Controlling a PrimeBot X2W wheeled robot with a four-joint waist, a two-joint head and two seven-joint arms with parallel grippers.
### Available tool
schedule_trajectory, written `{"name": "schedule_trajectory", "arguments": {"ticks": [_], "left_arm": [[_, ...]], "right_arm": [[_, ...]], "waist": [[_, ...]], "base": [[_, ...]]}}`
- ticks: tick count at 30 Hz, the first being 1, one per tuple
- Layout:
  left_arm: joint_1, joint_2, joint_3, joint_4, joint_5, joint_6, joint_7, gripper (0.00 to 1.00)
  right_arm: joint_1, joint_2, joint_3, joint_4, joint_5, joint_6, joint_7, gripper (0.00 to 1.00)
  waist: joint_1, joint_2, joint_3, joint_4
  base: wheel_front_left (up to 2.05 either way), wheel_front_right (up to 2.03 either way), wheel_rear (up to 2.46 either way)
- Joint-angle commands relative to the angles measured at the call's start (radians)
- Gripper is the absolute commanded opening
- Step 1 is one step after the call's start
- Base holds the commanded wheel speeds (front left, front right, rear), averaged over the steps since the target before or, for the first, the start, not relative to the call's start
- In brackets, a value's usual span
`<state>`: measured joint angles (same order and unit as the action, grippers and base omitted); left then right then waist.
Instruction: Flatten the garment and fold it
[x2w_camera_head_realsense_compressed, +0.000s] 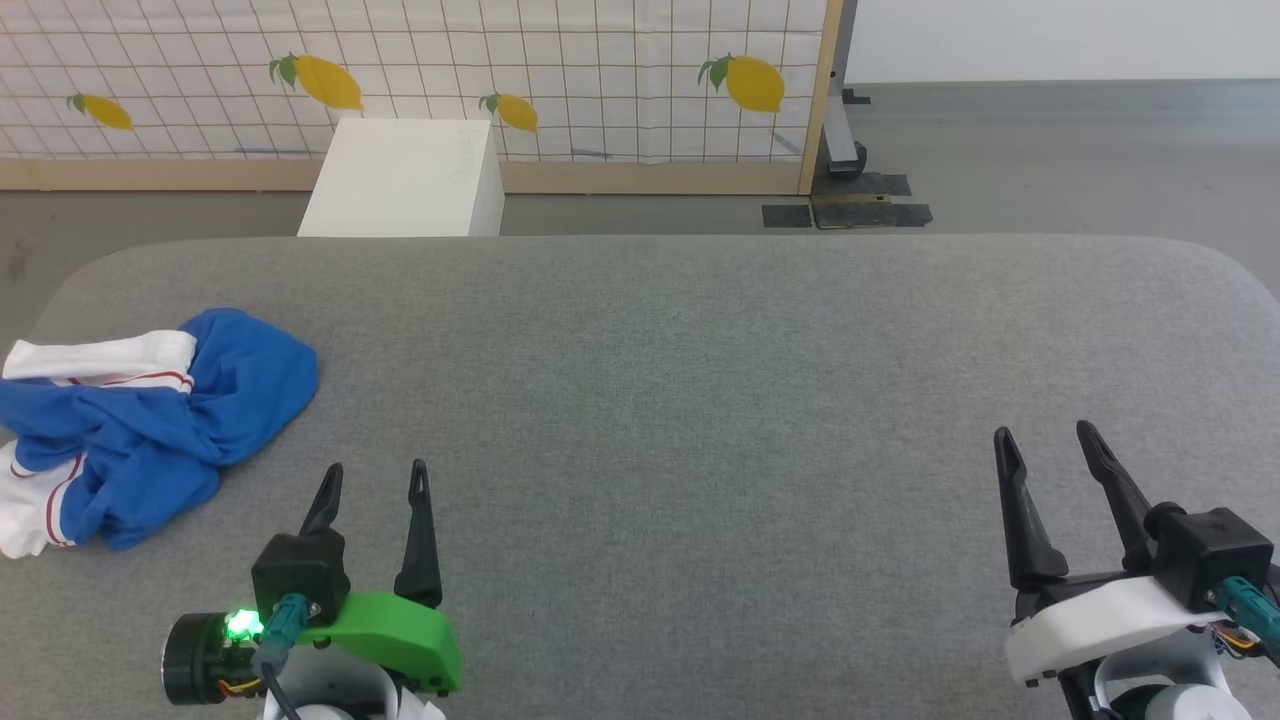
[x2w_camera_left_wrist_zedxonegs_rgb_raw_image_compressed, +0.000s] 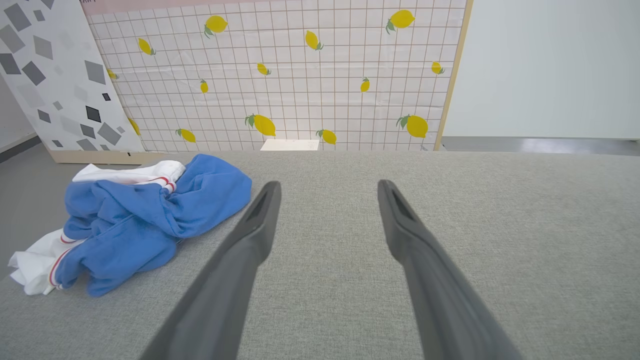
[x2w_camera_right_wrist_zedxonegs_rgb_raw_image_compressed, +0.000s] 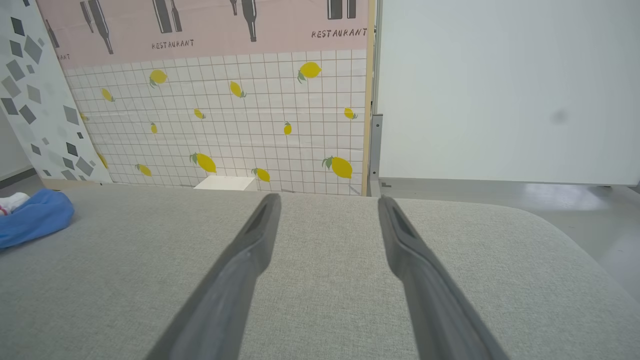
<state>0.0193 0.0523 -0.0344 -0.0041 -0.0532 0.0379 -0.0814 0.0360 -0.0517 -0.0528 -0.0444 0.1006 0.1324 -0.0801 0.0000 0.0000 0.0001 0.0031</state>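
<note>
Fingers of left gripper are spread wide, nothing gripped, over grey fabric tabletop. Right gripper is likewise spread & empty, well apart at tabletop's right side. Near left gripper but untouched, the garment is seen crumpled in a heap at tabletop's left edge: blue jersey w/ white sleeves & red-striped trim. White box & lemon-print panel are seen beyond far edge.

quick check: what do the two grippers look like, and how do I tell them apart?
Both carry two long, dark, tapered fingers on a black block with a teal cable connector. The left gripper has a bright green shell, a lit green light and thin orange wires; the right gripper has a white shell.
</note>
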Motion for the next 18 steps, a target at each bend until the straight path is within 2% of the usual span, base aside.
{"name": "schedule_trajectory", "arguments": {"ticks": [1, 18], "left_arm": [[-0.007, -0.001, -0.002, -0.003, -0.011, 0.008, -0.01, 1.0], [-0.007, -0.001, -0.015, -0.002, -0.04, 0.024, -0.045, 1.0]], "right_arm": [[0.008, 0.001, -0.005, -0.009, 0.015, -0.001, -0.011, 1.0], [0.025, 0.001, -0.019, -0.024, 0.055, -0.001, -0.046, 1.0]], "waist": [[0.0, 0.0, 0.0, 0.0], [0.0, 0.0, -0.005, 0.007]], "base": [[0.0, 0.0, 0.0], [0.0, 0.0, 0.0]]}}
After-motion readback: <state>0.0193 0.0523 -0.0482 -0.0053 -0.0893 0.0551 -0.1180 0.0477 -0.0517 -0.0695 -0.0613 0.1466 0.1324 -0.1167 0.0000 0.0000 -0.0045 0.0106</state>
